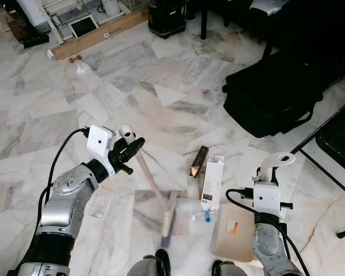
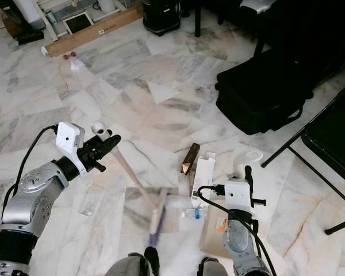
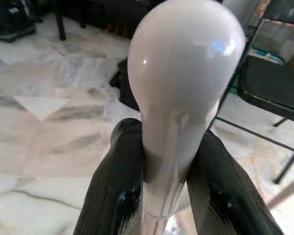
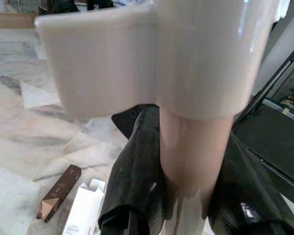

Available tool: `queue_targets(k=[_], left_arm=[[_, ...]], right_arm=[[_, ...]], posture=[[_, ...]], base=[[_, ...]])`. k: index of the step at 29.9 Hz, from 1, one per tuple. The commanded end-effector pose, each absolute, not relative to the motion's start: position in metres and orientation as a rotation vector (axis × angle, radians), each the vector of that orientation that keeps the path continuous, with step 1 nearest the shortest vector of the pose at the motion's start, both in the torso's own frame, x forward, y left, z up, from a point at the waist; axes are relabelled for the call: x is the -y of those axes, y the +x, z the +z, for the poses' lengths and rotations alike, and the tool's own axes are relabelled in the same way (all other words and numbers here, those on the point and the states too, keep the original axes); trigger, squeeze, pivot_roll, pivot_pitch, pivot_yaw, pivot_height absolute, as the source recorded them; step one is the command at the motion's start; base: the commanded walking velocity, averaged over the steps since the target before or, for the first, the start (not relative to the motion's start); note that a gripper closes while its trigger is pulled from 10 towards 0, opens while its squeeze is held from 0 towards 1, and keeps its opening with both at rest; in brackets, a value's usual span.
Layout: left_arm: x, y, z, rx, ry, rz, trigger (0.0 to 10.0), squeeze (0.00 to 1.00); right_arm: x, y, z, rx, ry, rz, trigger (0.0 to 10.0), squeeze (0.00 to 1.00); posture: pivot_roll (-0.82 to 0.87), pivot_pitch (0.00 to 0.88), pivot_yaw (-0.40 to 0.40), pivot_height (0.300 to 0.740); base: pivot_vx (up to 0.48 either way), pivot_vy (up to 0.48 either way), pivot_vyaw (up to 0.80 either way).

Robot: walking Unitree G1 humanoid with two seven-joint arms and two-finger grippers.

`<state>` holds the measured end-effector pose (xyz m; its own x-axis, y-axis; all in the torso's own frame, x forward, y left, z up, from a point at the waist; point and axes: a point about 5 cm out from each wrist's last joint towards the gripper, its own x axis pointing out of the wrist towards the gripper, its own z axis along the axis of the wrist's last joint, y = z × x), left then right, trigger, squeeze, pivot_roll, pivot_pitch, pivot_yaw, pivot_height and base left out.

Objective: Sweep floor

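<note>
The left gripper clamps the broom near its rounded white top; its handle slants down toward the robot's feet, head on the marble floor. The right gripper grips the upright dustpan handle.

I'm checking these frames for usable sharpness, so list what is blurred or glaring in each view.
Left eye view: broom head is motion-smeared; floor litter stays sharp. Left wrist view: the white broom handle knob carries small glare spots, background chair soft. Right wrist view: the dustpan handle looms close and soft; brown box is clearer.
</note>
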<state>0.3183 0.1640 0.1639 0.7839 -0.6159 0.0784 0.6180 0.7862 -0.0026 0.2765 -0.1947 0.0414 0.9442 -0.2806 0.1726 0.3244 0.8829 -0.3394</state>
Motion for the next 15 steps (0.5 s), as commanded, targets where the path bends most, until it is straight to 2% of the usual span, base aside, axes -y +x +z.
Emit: queue_targets(k=[1,15], left_arm=[[-0.160,0.315,0.169,0.085,-0.084,-0.718,10.0,0.00],[-0.150,0.311,0.177,0.073,-0.180,-0.802,10.0,0.00]], right_arm=[[0.192,0.271,0.034,0.084,-0.366,-0.304,10.0,0.00],[0.191,0.273,0.034,0.082,-0.361,-0.290,10.0,0.00]], posture=[[0.10,0.258,0.133,0.740],[0.10,0.256,0.128,0.740]], base=[[0.000,0.000,0.00],[0.000,0.000,0.00]])
